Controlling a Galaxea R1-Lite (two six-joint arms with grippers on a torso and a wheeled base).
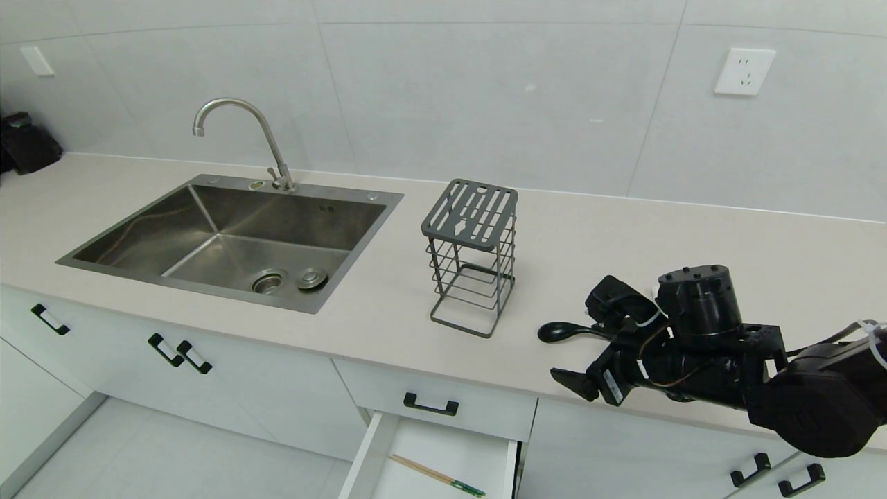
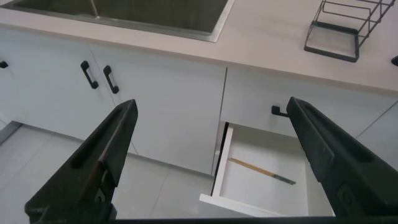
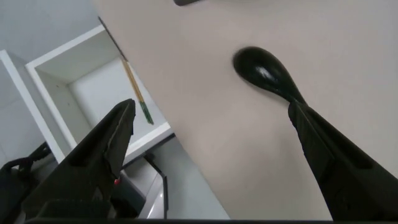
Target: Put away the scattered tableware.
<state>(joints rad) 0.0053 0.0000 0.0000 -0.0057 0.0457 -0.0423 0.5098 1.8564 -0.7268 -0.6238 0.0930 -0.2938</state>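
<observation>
A black spoon (image 1: 558, 333) lies on the beige counter (image 1: 388, 305) near its front edge, right of the wire rack. My right gripper (image 1: 589, 338) hovers open just over the spoon's handle, the handle under one finger. In the right wrist view the spoon's bowl (image 3: 261, 70) lies ahead of the gripper (image 3: 210, 109) and the handle runs up to one finger (image 3: 329, 162). Chopsticks (image 1: 436, 477) lie in the open white drawer (image 1: 499, 450) below the counter. My left gripper (image 2: 210, 106) hangs open and empty in front of the cabinets, with the drawer (image 2: 217, 168) and chopsticks (image 2: 261, 171) below it.
A dark wire cutlery rack (image 1: 471, 256) stands mid-counter. The steel sink (image 1: 138, 229) with its faucet (image 1: 242, 132) is on the left. Closed cabinet doors and drawers with black handles (image 1: 429, 404) run under the counter. A wall socket (image 1: 744, 71) sits at the back right.
</observation>
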